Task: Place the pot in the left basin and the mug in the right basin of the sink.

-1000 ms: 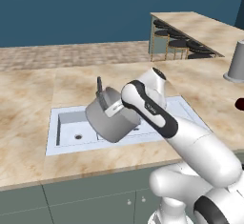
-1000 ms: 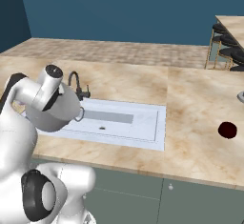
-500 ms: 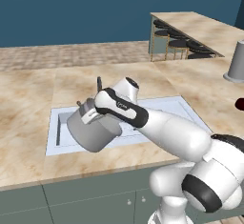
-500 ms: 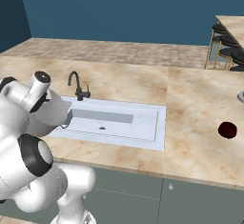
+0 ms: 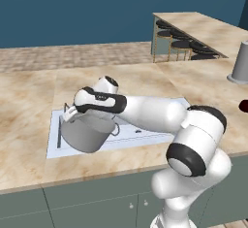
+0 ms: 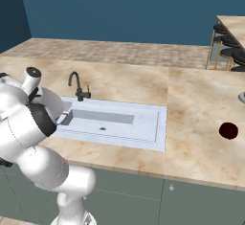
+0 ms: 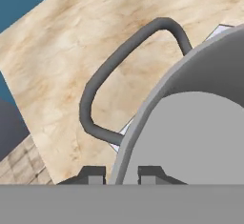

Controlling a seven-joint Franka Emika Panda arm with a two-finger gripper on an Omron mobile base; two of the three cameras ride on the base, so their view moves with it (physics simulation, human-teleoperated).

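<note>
We've got the pot (image 5: 88, 132) hanging tilted over the left end of the sink (image 5: 145, 136), i.e. above the left basin (image 5: 57, 139), not yet down in it; next move looks like further left and back, still held up. Arm reaches far left and low, hand near level. Gripper (image 7: 120, 174) is narrow, pinching the pot rim, w/ a loop handle (image 7: 114, 66) just beyond. Mug (image 6: 228, 130) sits on counter (image 6: 191, 104), well right of the sink.

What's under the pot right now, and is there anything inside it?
The pot, gripped at its rim by the gripper, hangs tilted over the left end of the sink. The left basin beneath is mostly covered by it. In the hand view, the pot's visible interior looks bare; the rest is out of frame.
</note>
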